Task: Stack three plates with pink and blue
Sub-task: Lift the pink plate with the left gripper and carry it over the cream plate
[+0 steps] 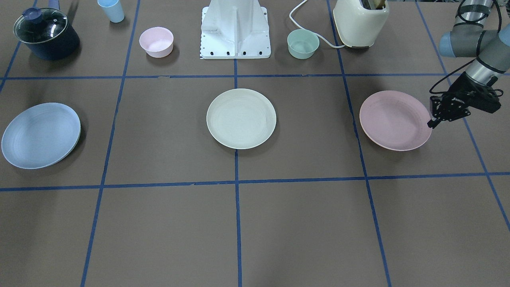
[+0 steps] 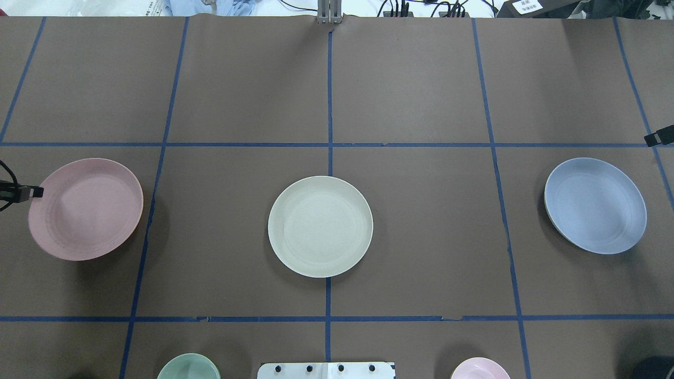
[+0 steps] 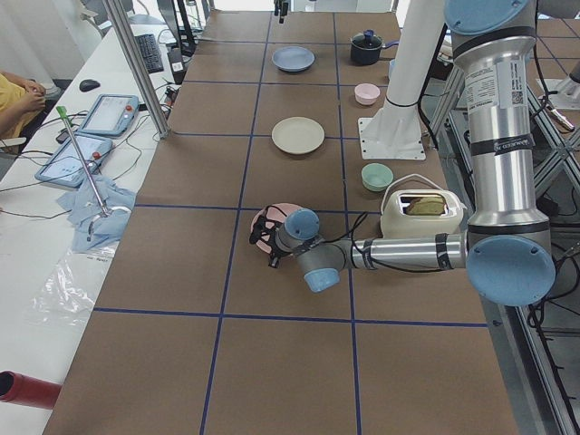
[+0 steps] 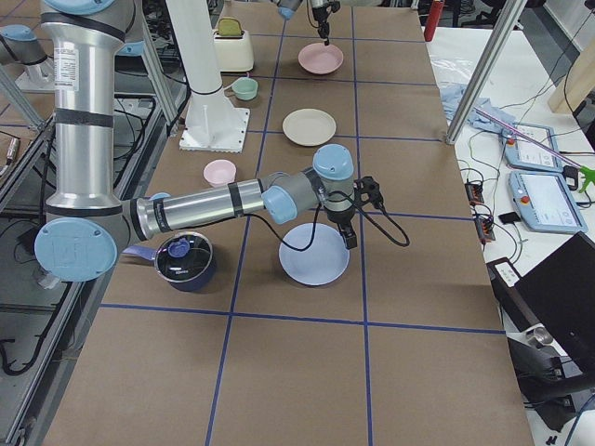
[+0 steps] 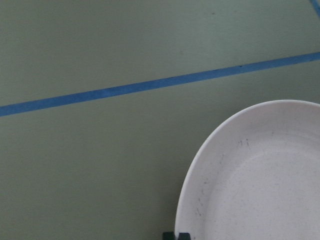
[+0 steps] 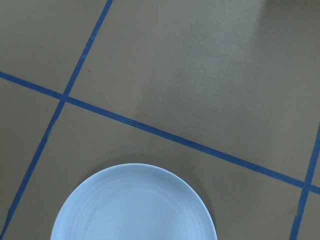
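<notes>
The pale pink plate [image 1: 392, 119] lies at the robot's left, and it also shows in the overhead view [image 2: 87, 210]. My left gripper [image 1: 431, 122] is at its outer rim. In the left wrist view its fingertips [image 5: 176, 235] sit close together on either side of the rim, shut on it. The cream-white plate [image 2: 320, 226] lies in the table's middle. The light blue plate [image 2: 595, 205] lies at the robot's right. My right gripper [image 2: 658, 139] hovers just beyond its far outer edge, apart from it and apparently open. No fingertips show in the right wrist view, only the blue plate [image 6: 132, 205].
Near the robot's base [image 1: 236, 30] stand a small pink bowl [image 1: 156, 42], a green bowl [image 1: 303, 44], a cream toaster [image 1: 360, 22] with its cord, a light blue cup [image 1: 111, 10] and a dark lidded pot [image 1: 46, 34]. Blue tape lines grid the brown table.
</notes>
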### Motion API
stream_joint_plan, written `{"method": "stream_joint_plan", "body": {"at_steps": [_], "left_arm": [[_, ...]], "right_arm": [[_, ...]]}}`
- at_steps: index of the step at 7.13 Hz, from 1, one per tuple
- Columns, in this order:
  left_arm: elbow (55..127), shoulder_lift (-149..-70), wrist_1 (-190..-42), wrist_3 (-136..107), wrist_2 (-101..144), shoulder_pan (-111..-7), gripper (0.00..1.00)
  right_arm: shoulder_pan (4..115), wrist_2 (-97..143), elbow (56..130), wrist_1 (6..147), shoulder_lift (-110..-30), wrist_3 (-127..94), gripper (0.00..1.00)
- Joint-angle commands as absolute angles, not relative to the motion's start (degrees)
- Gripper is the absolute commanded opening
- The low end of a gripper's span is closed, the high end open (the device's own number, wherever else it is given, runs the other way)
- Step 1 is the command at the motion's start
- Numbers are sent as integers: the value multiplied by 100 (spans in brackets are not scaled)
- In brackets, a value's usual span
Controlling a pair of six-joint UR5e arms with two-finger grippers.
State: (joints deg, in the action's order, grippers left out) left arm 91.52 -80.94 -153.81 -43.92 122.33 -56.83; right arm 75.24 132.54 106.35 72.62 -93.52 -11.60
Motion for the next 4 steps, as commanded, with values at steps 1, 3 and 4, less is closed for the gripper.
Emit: {"method": "stream_joint_plan", "body": {"at_steps": [1,3,4], "left_arm": [[10689,-8479,-13256,-4482,12314,-5695,0],[11153,-9425,-12290,-5672,12148,-5277,0],[11127,-9961,-11948,-6304,11755,-4682,0]], "right_arm": [[7523,13254,10635,7268,-9352,-1160,100],[7523,13263,10635,7269,-9352,-1169,100],[7523,13263,10635,7269,-9352,-1169,100]]}}
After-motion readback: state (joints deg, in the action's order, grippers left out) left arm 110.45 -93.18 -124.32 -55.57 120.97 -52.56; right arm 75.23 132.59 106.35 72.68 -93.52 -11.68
